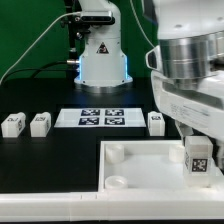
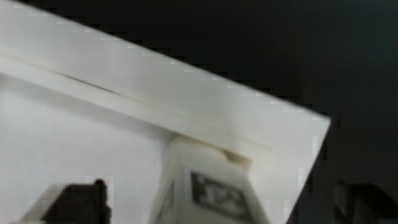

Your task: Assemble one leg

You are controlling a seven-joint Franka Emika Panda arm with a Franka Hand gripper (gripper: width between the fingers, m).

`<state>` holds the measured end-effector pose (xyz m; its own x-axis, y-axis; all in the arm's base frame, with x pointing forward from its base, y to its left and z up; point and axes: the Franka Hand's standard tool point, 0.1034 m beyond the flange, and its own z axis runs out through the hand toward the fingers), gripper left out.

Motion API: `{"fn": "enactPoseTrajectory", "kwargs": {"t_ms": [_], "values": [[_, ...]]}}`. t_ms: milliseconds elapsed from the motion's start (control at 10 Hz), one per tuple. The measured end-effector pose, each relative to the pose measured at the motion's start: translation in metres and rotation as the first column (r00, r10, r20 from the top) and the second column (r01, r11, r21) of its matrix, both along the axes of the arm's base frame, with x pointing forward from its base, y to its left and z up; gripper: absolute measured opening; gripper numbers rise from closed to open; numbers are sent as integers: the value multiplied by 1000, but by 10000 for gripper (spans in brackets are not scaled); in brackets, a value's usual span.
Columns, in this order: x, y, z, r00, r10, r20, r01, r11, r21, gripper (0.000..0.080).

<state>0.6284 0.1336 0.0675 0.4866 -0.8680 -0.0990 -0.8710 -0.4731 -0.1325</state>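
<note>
One leg (image 1: pixel 198 158), a small white block with a black-and-white tag, stands upright on the right corner of the large white plate (image 1: pixel 145 165). My gripper (image 1: pixel 196 135) hangs just above it. In the wrist view the leg (image 2: pixel 222 185) sits between my two dark fingers (image 2: pixel 75 202), with a gap on each side. The gripper (image 2: pixel 217 205) is open and not touching the leg. The plate (image 2: pixel 107 120) fills much of that view. Three more legs lie on the black table: two at the exterior view's left (image 1: pixel 13 124) (image 1: pixel 40 123) and one right of centre (image 1: pixel 156 122).
The marker board (image 1: pixel 100 118) lies flat behind the plate. The arm's white base (image 1: pixel 100 55) stands at the back with cables around it. The plate has round corner sockets (image 1: pixel 117 152) (image 1: pixel 116 184).
</note>
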Motion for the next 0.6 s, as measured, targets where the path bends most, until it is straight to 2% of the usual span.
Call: {"fn": "enactPoseTrajectory", "kwargs": {"t_ms": [300, 400, 500, 600], "values": [[0, -2, 0, 959, 281, 40, -280, 960, -27, 649], [1, -3, 0, 916, 398, 51, -396, 917, -50, 649], [1, -3, 0, 829, 557, 49, -551, 829, -99, 649], [0, -4, 0, 754, 655, 43, -646, 752, -127, 649]]}}
